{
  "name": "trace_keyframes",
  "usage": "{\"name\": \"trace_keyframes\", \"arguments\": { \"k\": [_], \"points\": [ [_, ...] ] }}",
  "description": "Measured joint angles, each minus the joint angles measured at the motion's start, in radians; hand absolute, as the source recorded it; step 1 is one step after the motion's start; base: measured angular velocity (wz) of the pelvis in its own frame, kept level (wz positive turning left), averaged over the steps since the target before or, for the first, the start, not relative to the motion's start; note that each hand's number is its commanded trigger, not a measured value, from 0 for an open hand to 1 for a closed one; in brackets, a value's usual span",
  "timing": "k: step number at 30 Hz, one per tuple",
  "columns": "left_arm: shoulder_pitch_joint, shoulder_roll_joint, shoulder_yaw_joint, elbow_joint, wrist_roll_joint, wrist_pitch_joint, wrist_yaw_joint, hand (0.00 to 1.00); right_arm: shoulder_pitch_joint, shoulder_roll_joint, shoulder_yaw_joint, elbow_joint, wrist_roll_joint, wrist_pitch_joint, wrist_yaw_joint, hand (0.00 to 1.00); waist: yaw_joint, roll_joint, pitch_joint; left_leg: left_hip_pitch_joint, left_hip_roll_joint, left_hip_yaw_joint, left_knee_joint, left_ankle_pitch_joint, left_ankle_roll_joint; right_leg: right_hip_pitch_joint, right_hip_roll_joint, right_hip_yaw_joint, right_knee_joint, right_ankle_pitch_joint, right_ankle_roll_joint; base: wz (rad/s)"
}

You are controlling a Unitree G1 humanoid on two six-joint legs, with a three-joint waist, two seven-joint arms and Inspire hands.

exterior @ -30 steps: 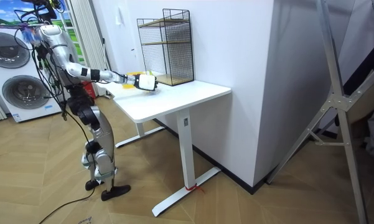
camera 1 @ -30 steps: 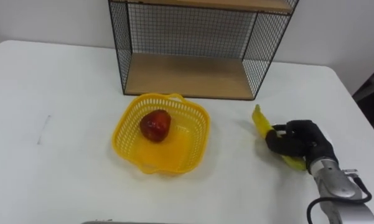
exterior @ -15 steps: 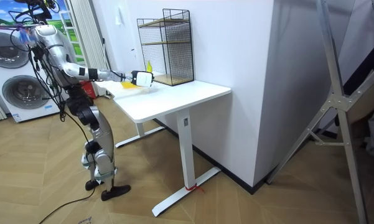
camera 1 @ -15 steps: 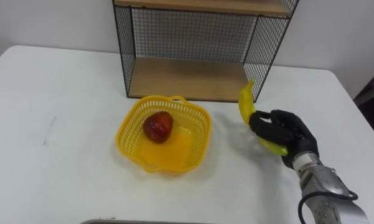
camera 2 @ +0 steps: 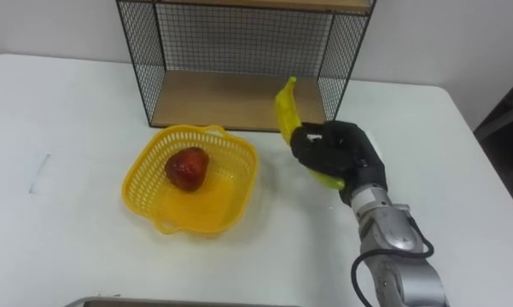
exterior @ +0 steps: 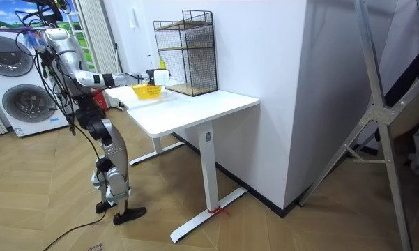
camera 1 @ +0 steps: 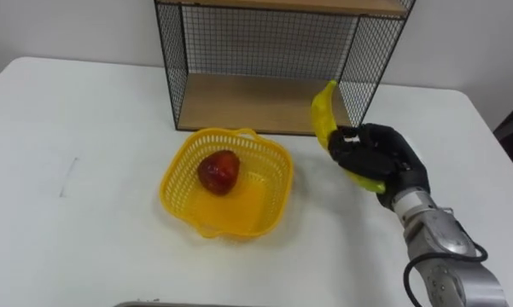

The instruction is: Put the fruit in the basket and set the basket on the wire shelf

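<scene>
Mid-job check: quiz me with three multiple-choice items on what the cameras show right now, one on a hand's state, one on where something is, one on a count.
1. The right hand, over the white table by the wire shelf, is:
A) open
B) shut on the banana
C) shut, holding nothing

2. The red apple is:
A) in the yellow basket
B) on the wire shelf
C) on the bare table

3. Fruit in the basket:
A) none
B) two
C) one

Answers: 1 B, its dark fingers curl round the banana. 2 A, the apple rests on the basket's floor. 3 C, the apple lies there alone, since the banana is in the hand.
</scene>
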Motion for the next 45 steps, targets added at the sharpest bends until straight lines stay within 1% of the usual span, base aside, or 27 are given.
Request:
{"name": "trace_keyframes", "arguments": {
  "k": [4, 6, 7, 8, 11, 14, 18, 20, 22, 23, 26, 27, 28, 29, 31, 35, 40, 45],
  "points": [
    [-0.002, -0.002, -0.015, 0.002, 0.0, 0.0, 0.0, 0.0, 0.0, 0.0, 0.013, -0.055, -0.028, 0.0, 0.006, 1.0, 0.01, 0.0, 0.0027, 0.002, 0.0, -0.002, -0.001, 0.0, 0.0, 0.0, -0.001, -0.002, 0.005, 0.0, 0.0, 0.0],
    [-0.001, -0.002, -0.018, 0.001, 0.0, 0.002, -0.006, 0.0, 0.0, 0.0, 0.02, -0.076, -0.058, 0.0, 0.005, 1.0, 0.014, -0.003, 0.0025, 0.003, -0.001, -0.001, 0.001, 0.0, 0.0, -0.001, -0.002, 0.0, 0.008, -0.001, 0.0, -0.02],
    [-0.002, -0.002, -0.017, 0.002, 0.0, 0.003, -0.007, 0.0, 0.0, 0.0, 0.025, -0.089, -0.095, 0.0, 0.005, 1.0, 0.021, -0.001, 0.0053, 0.001, -0.002, 0.0, 0.0, 0.0, 0.0, -0.004, -0.002, 0.003, 0.008, -0.002, 0.0, -0.05],
    [-0.002, -0.001, -0.019, 0.002, 0.0, 0.003, -0.007, 0.0, -0.001, 0.0, 0.033, -0.098, -0.125, 0.0, 0.006, 1.0, 0.027, -0.006, 0.003, -0.003, -0.002, 0.001, -0.001, 0.0, 0.0, -0.008, -0.001, 0.005, 0.009, -0.003, -0.001, -0.05],
    [-0.004, -0.002, -0.044, 0.006, 0.0, 0.003, -0.007, 0.0, -0.024, 0.005, 0.056, -0.101, -0.2, 0.0, 0.018, 1.0, 0.033, -0.013, 0.0023, -0.01, -0.002, -0.004, -0.002, 0.0, 0.0, -0.014, -0.001, 0.003, 0.011, -0.001, -0.002, 0.0],
    [-0.022, -0.002, -0.067, 0.042, 0.0, 0.003, -0.007, 0.0, -0.06, 0.012, 0.088, -0.103, -0.269, 0.0, 0.028, 1.0, 0.035, -0.012, 0.0023, -0.01, -0.002, -0.01, -0.001, 0.0, 0.0, -0.013, 0.0, 0.001, 0.011, -0.001, -0.003, 0.04],
    [-0.031, -0.002, -0.079, 0.06, 0.001, 0.003, -0.007, 0.0, -0.081, 0.014, 0.116, -0.103, -0.305, 0.0, 0.036, 1.0, 0.037, -0.013, 0.0027, -0.01, -0.001, -0.014, 0.004, 0.0, 0.0, -0.011, -0.001, -0.002, 0.01, -0.001, -0.003, 0.03],
    [-0.034, -0.002, -0.079, 0.061, 0.003, 0.003, -0.008, 0.0, -0.082, 0.016, 0.119, -0.101, -0.329, 0.0, 0.043, 1.0, 0.045, -0.015, 0.0047, -0.01, -0.002, -0.013, 0.005, 0.0, 0.0, -0.011, -0.001, -0.001, 0.01, -0.001, -0.002, -0.02],
    [-0.043, -0.002, -0.078, 0.06, 0.003, 0.008, -0.008, 0.0, -0.082, 0.016, 0.12, -0.1, -0.348, 0.0, 0.046, 1.0, 0.063, -0.021, 0.0114, -0.012, -0.002, -0.012, 0.005, 0.0, 0.0, -0.014, -0.002, -0.001, 0.01, -0.001, -0.002, -0.02],
    [-0.048, -0.001, -0.078, 0.06, 0.003, 0.012, -0.008, 0.0, -0.082, 0.016, 0.125, -0.097, -0.363, 0.001, 0.048, 1.0, 0.064, -0.025, 0.0123, -0.017, -0.002, -0.012, 0.006, 0.0, 0.0, -0.017, -0.002, -0.002, 0.008, -0.001, -0.002, 0.04],
    [-0.052, -0.001, -0.079, 0.06, 0.003, 0.022, -0.008, 0.0, -0.082, 0.013, 0.152, -0.085, -0.397, 0.006, 0.071, 1.0, 0.074, -0.032, 0.01, -0.021, -0.002, -0.011, 0.008, 0.0, 0.0, -0.017, -0.002, -0.003, 0.004, -0.001, -0.002, 0.02],
    [-0.052, -0.001, -0.079, 0.06, 0.003, 0.023, -0.008, 0.0, -0.082, 0.012, 0.159, -0.085, -0.405, 0.006, 0.075, 0.78, 0.076, -0.033, 0.0098, -0.021, -0.002, -0.01, 0.008, 0.0, 0.0, -0.017, -0.002, -0.003, 0.004, -0.001, -0.002, 0.0],
    [-0.051, 0.0, -0.079, 0.058, 0.003, 0.024, -0.008, 0.0, -0.082, 0.012, 0.167, -0.079, -0.415, 0.006, 0.085, 0.43, 0.08, -0.035, 0.0094, -0.021, -0.002, -0.01, 0.009, 0.0, 0.0, -0.016, -0.002, -0.003, 0.003, -0.001, -0.002, 0.0],
    [-0.051, 0.0, -0.079, 0.051, 0.003, 0.024, -0.008, 0.0, -0.082, 0.012, 0.175, -0.07, -0.427, 0.006, 0.089, 0.0, 0.08, -0.036, 0.0085, -0.022, -0.002, -0.01, 0.009, 0.0, 0.0, -0.014, -0.002, -0.004, -0.001, -0.001, -0.002, 0.0],
    [-0.047, 0.0, -0.079, 0.034, 0.003, 0.024, -0.008, 0.0, -0.081, 0.012, 0.187, -0.068, -0.449, 0.008, 0.093, 0.0, 0.082, -0.038, 0.0074, -0.025, -0.002, -0.011, 0.01, 0.0, 0.0, -0.013, -0.002, -0.008, -0.006, -0.001, -0.001, 0.05],
    [-0.045, 0.001, -0.079, 0.025, 0.003, 0.024, -0.008, 0.0, -0.081, 0.013, 0.203, -0.068, -0.5, 0.01, 0.093, 0.0, 0.083, -0.037, 0.0079, -0.024, -0.001, -0.015, 0.01, 0.0, 0.0, -0.007, -0.002, -0.014, -0.008, -0.001, -0.001, 0.06],
    [-0.046, 0.002, -0.079, 0.005, 0.003, 0.025, -0.008, 0.0, -0.078, 0.013, 0.204, -0.068, -0.511, 0.024, 0.093, 0.0, 0.081, -0.035, 0.0086, -0.02, -0.001, -0.02, 0.009, 0.0, 0.0, 0.0, -0.003, -0.022, -0.01, -0.001, -0.001, 0.04],
    [-0.045, 0.002, -0.079, -0.003, 0.003, 0.025, -0.008, 0.0, -0.078, 0.013, 0.204, -0.068, -0.536, 0.024, 0.093, 0.0, 0.081, -0.034, 0.0085, -0.02, -0.001, -0.021, 0.01, 0.0, 0.0, 0.0, -0.002, -0.023, -0.009, -0.001, -0.001, 0.0]
  ]
}}
